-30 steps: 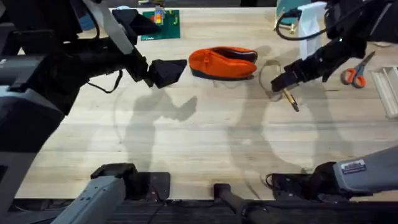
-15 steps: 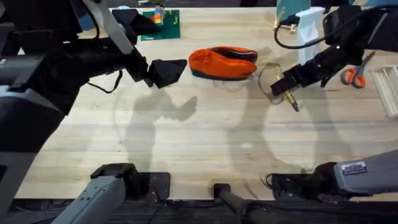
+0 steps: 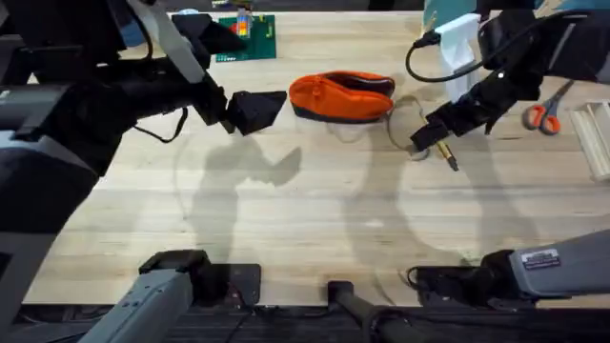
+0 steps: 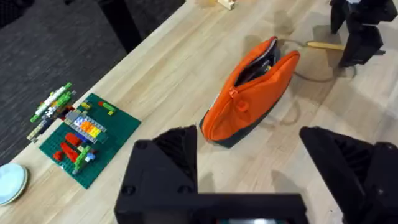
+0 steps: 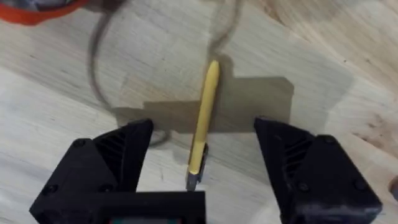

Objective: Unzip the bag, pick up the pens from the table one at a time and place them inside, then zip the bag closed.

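A: Start at the right gripper (image 5: 202, 180). What's it doing?

B: Its fingers are spread wide, one on each side of the pen (image 5: 203, 124), not touching it. In the overhead view that gripper (image 3: 425, 140) has slid a little toward the near side over the last second, and it still sits over the pen's far end (image 3: 444, 152).

A: And that means?

B: I'd say it is lining up for a pick. Nothing is held yet, and the pen lies flat on the table (image 3: 315, 238).

A: Which way does the pen run?

B: From overhead its long axis is diagonal: the pale end points toward the far left, at the bag, and the dark tip points near and right. The spread fingers straddle it across that axis, which suits a squeeze on the barrel.

A: The bag?

B: The bag (image 3: 341, 96) lies on its side just left of the pen, at the far middle of the table. From the left wrist camera its zip (image 4: 252, 71) looks open, with a dark gap along the top.

A: The left gripper?

B: The left gripper (image 3: 270, 103) hangs just left of the bag, fingers apart, holding nothing; it has not moved.
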Available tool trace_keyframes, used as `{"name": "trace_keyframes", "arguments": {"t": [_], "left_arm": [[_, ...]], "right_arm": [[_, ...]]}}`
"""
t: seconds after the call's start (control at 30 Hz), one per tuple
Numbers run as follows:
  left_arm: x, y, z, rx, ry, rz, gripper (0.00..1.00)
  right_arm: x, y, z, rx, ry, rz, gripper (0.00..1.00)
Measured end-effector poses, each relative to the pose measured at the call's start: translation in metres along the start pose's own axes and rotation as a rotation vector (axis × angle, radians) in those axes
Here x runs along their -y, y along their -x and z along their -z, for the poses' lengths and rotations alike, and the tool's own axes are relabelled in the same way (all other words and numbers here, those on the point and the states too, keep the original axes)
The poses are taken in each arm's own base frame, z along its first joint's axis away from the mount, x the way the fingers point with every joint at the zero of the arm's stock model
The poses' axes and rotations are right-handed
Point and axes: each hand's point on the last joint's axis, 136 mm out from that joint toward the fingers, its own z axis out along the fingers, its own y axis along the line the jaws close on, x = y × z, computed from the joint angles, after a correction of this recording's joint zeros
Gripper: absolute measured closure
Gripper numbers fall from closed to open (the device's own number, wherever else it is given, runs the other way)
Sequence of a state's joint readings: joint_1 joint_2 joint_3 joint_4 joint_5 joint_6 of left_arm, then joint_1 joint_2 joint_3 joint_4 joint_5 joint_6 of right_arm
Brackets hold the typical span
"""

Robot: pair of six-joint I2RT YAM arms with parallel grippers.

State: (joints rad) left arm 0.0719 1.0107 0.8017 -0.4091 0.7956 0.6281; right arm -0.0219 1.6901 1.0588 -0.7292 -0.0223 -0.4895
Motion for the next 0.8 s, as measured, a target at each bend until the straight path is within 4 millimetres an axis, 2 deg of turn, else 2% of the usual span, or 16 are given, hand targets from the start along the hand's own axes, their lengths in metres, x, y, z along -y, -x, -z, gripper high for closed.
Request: {"name": "trace_keyframes", "arguments": {"t": [0.07,0.13,0.27,0.5,0.57,0.8], "left_arm": [[0.0000,0.0000,0.0000,0.000,0.000,0.000,0.008],[0.0000,0.0000,0.0000,0.000,0.000,0.000,0.007],[0.0000,0.0000,0.0000,0.000,0.000,0.000,0.008],[0.0000,0.0000,0.0000,0.000,0.000,0.000,0.009],[0.0000,0.0000,0.0000,0.000,0.000,0.000,0.008],[0.0000,0.0000,0.0000,0.000,0.000,0.000,0.008]], "right_arm": [[0.0001,-0.0001,0.0000,-0.001,-0.001,-0.009,0.021],[0.0000,-0.0002,0.0000,-0.002,-0.003,-0.015,0.114],[-0.0010,-0.0005,0.0002,-0.005,-0.005,-0.020,0.374],[-0.0001,0.0016,0.0003,0.004,-0.010,-0.040,0.916],[0.0004,0.0027,0.0006,0.009,-0.012,-0.048,0.959],[0.0009,0.0037,0.0013,0.015,-0.015,-0.062,0.965]]}}
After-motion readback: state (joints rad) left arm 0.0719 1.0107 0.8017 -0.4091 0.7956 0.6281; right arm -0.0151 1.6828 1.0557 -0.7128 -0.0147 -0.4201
